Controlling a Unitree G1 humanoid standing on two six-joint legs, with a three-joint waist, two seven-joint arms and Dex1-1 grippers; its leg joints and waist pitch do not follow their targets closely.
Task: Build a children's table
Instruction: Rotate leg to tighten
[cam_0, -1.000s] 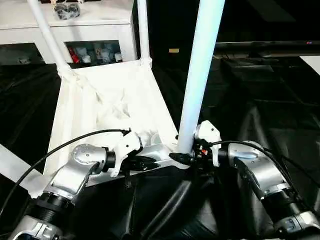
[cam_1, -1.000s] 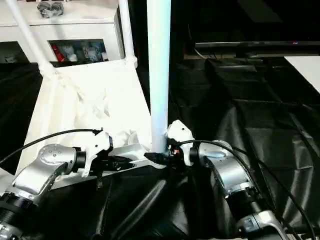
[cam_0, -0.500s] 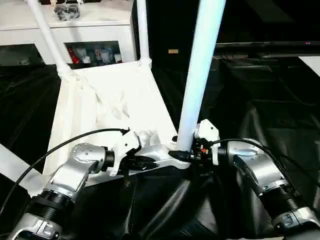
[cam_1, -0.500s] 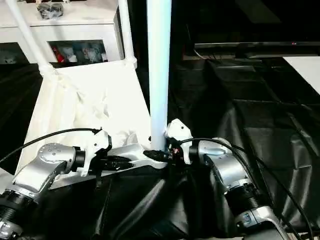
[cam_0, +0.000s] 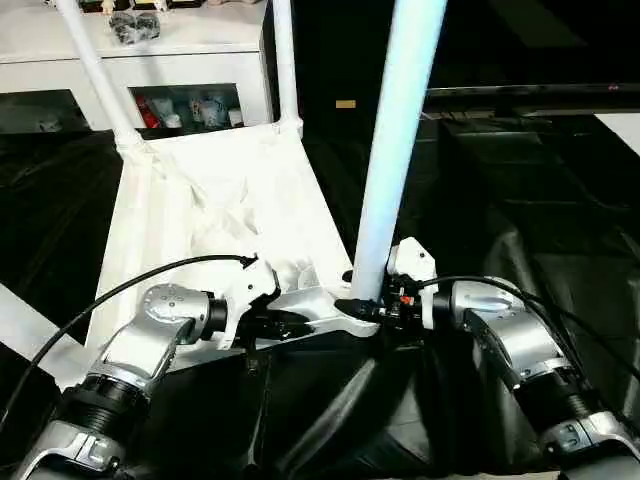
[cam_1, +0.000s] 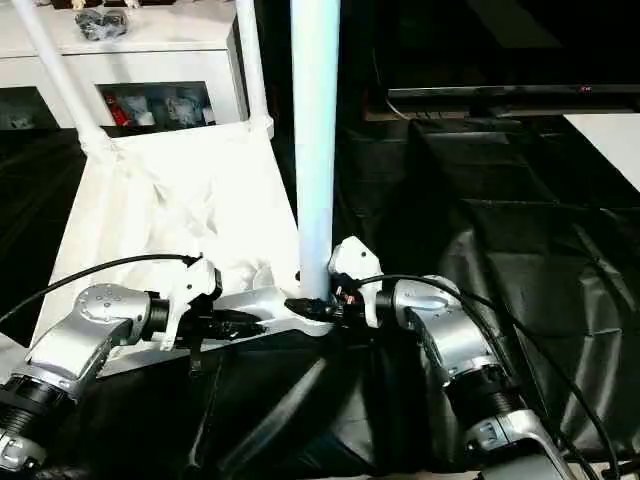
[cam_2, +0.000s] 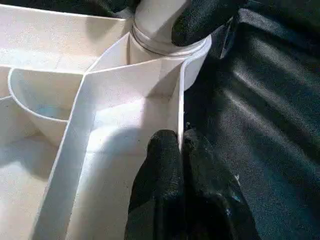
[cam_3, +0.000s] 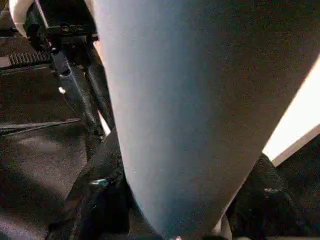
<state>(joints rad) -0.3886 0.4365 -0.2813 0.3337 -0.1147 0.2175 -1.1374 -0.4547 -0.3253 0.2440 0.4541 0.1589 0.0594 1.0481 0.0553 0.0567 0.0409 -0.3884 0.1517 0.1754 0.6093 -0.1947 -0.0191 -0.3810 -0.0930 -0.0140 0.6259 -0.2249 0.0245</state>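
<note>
A: Head view? Where's the tabletop (cam_0: 215, 200)?
B: Upside down on black sheeting (cam_0: 560, 220); two legs (cam_0: 95, 70) socketed at far corners. Right hand (cam_0: 368, 310) clamps the near-corner leg (cam_0: 395, 150) at its base.
A: Left wrist?
B: Left hand (cam_2: 180, 150) pinched tight on the tabletop's edge wall.
A: Right wrist?
B: Leg between its fingers (cam_3: 95, 200).

There are no words, numbers, labels or signs that can be read in these pictures.
</note>
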